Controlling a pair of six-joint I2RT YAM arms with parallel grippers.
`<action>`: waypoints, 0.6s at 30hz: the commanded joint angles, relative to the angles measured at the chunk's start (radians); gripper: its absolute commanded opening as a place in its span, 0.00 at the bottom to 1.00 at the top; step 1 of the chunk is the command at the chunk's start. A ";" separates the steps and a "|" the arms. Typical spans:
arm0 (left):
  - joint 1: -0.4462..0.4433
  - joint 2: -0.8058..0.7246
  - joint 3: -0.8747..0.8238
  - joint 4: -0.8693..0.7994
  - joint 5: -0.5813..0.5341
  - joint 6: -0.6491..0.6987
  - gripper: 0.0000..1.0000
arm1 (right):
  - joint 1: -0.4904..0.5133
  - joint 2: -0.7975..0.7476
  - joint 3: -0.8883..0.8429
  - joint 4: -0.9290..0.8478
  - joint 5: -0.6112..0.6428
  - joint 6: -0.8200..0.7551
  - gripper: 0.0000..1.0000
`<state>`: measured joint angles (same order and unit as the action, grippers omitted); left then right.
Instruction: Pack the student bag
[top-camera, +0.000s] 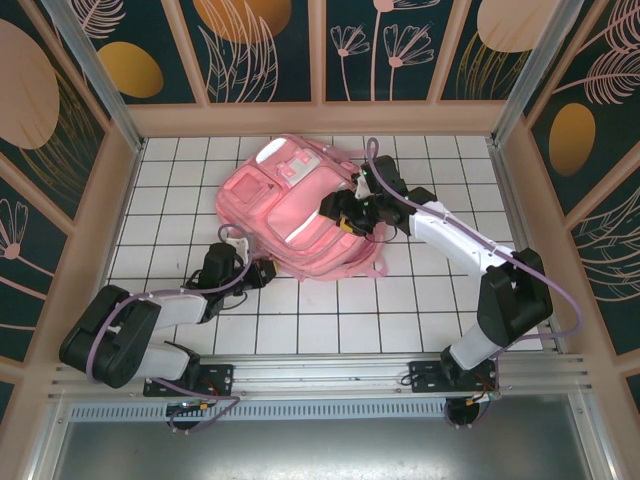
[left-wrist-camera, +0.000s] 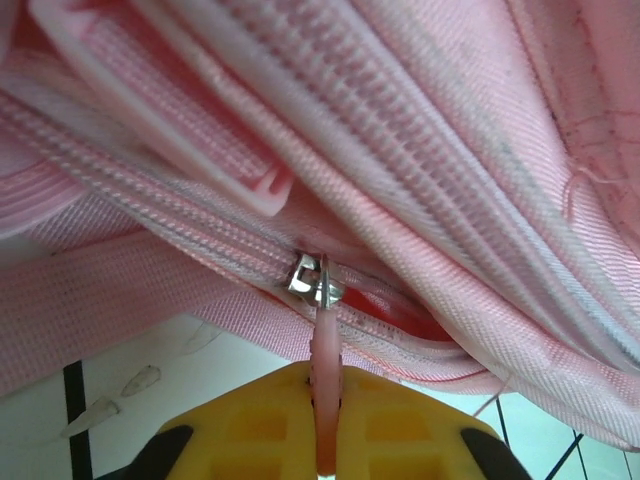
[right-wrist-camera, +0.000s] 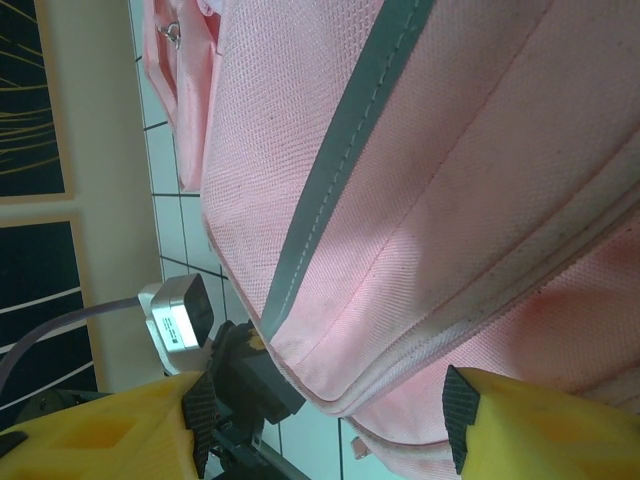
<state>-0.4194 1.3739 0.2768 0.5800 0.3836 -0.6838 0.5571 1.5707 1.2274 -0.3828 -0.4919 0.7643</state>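
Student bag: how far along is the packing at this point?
Done: the student bag lies flat on the table. In hand: the left end effector is shut on the pink zipper pull, with only a small gap open beside the slider; the right end effector straddles the bag's edge, jaws open. To do: opening the zipper fully and all the packing.

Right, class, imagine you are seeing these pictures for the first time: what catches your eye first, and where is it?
The big pink backpack lies flat in the middle of the white gridded tabletop. At its near edge the left gripper is pinched shut on the pink zipper pull. The right gripper stands open astride the bag's right side, near its grey reflective stripe.
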 joint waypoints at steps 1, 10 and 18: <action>0.002 -0.021 -0.003 0.037 -0.004 0.006 0.05 | -0.005 -0.028 -0.017 0.024 -0.005 -0.021 0.63; 0.002 -0.085 -0.045 0.056 0.052 0.002 0.00 | 0.046 0.013 0.044 -0.075 0.080 -0.038 0.70; -0.088 -0.131 -0.019 -0.066 -0.034 0.055 0.00 | 0.081 0.018 -0.007 -0.060 0.138 -0.010 0.73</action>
<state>-0.4587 1.2602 0.2371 0.5488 0.3588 -0.6769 0.6281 1.5745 1.2366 -0.4206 -0.4004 0.7540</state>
